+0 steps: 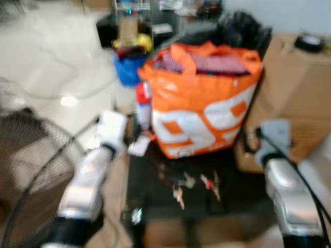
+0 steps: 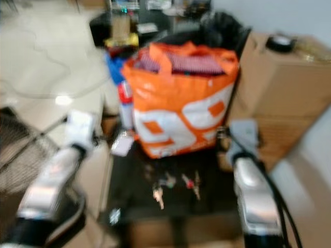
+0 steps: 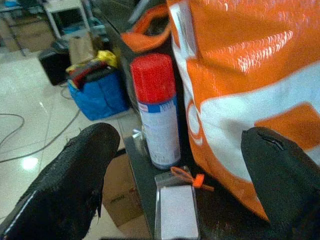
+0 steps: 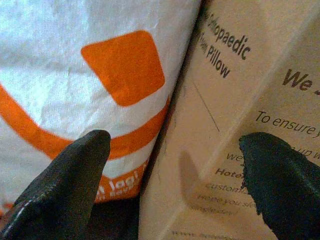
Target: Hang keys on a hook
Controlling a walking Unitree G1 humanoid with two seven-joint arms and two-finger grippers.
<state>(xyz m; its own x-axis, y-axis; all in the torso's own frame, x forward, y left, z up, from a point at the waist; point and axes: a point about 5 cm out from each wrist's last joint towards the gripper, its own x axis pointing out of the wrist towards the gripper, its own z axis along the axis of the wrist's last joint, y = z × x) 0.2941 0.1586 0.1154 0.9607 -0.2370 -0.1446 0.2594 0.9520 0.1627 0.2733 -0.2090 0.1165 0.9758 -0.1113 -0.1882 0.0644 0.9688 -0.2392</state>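
Though blurred, small metal keys (image 1: 196, 187) on matte black tabletop (image 1: 243, 194).

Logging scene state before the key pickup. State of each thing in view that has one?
keys: lying loose on the dark table, unheld
orange bag: upright, open at top, full
spray can: upright, red cap on
clear tag: flat on the table
cardboard box: shut, against the bag
left gripper: open, holding nothing
right gripper: open, holding nothing
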